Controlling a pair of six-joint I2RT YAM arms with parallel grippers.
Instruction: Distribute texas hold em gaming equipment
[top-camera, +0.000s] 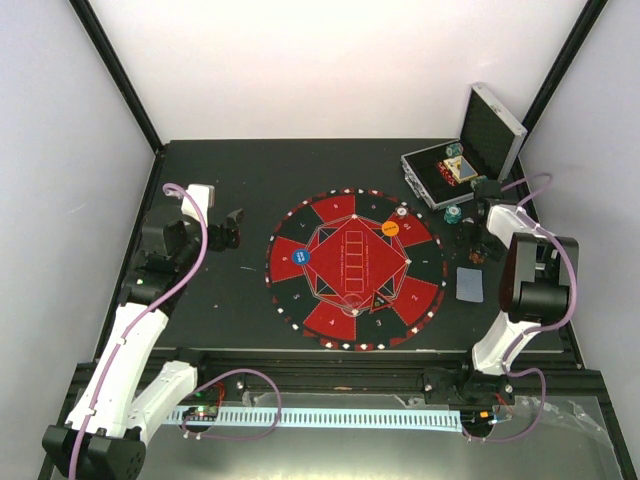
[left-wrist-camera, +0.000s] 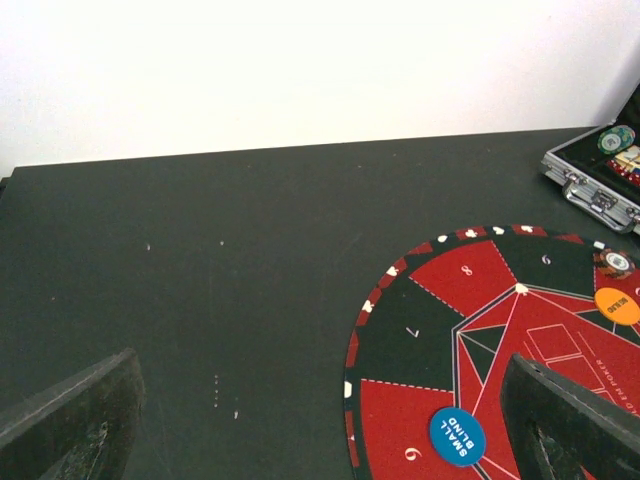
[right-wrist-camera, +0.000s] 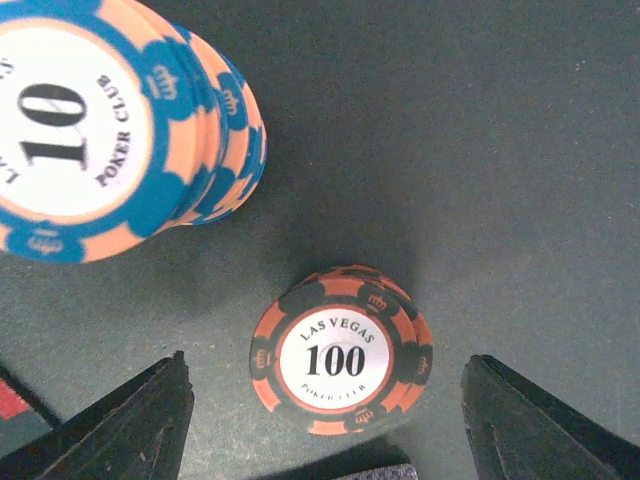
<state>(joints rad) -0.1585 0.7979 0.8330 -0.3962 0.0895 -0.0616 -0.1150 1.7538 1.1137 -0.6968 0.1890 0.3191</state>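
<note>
Your left gripper (top-camera: 232, 225) hangs over the bare black table (top-camera: 225, 175), left of the round red-and-black mat (top-camera: 300, 215). Its fingers (left-wrist-camera: 70, 425) are spread wide with nothing between them.

On the mat's left side lies the blue "SMALL BLIND" disc (top-camera: 306, 256), flat on a red segment. Nearer you and right of centre sits the black triangle marker (top-camera: 381, 300). Toward the far right of the mat is the orange disc (top-camera: 390, 229), and just beyond it a pale chip (top-camera: 401, 212) rests at the mat's edge.

Off the mat to the right stands a stack of blue-and-peach 10 chips (right-wrist-camera: 100, 130), which looks teal from above (top-camera: 453, 213). Beside it on the table is a short stack of orange-and-black 100 chips (right-wrist-camera: 342, 362).

Your right gripper (right-wrist-camera: 325, 400) is low over that 100 stack. Its fingers (right-wrist-camera: 125, 430) stand apart on either side, with a gap showing at each side and nothing gripped.

A playing card with a grey-blue back (top-camera: 469, 283) lies face down on the table, nearer you than the right gripper. At the far right corner the silver case (top-camera: 495, 125) stands with its lid up and more chips inside.
</note>
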